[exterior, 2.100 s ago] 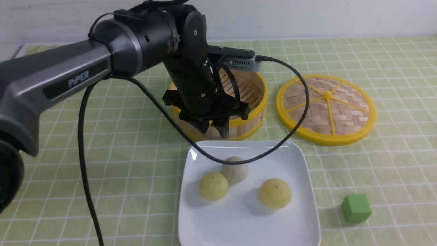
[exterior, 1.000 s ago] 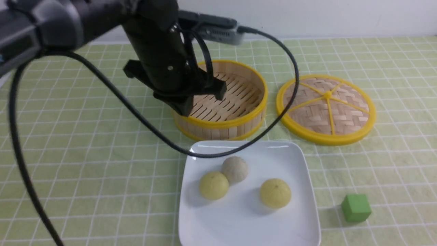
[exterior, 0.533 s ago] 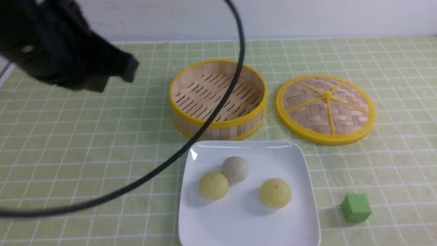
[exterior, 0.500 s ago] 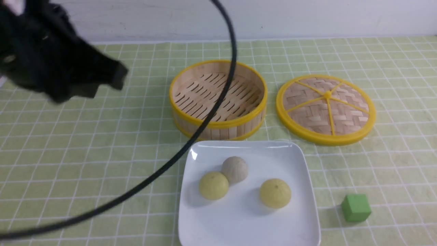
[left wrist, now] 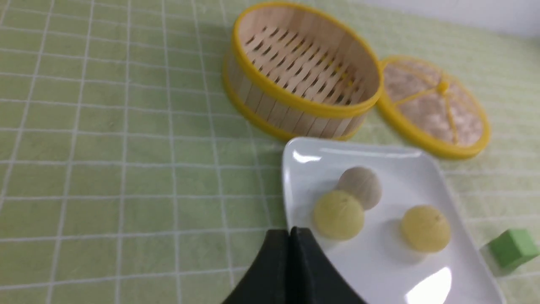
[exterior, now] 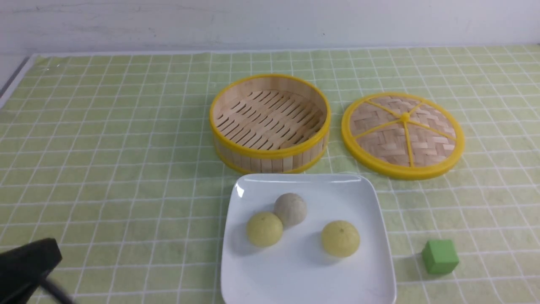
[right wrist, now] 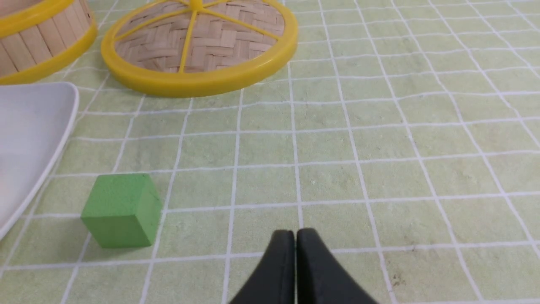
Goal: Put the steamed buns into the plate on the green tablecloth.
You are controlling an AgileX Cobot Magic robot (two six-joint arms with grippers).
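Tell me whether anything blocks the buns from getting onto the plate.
Nothing does: all three buns already sit on the white plate, and the steamer is empty. The left gripper is shut, the right one is slightly open, and both hold nothing.

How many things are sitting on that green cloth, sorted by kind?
Yellow steamed buns: 2
Greyish steamed bun: 1
White plate: 1
Bamboo steamer: 1
Woven lid: 1
Green cube: 1
Total: 7

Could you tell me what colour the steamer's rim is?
Yellow; the steamer's rim shows best in the front view.
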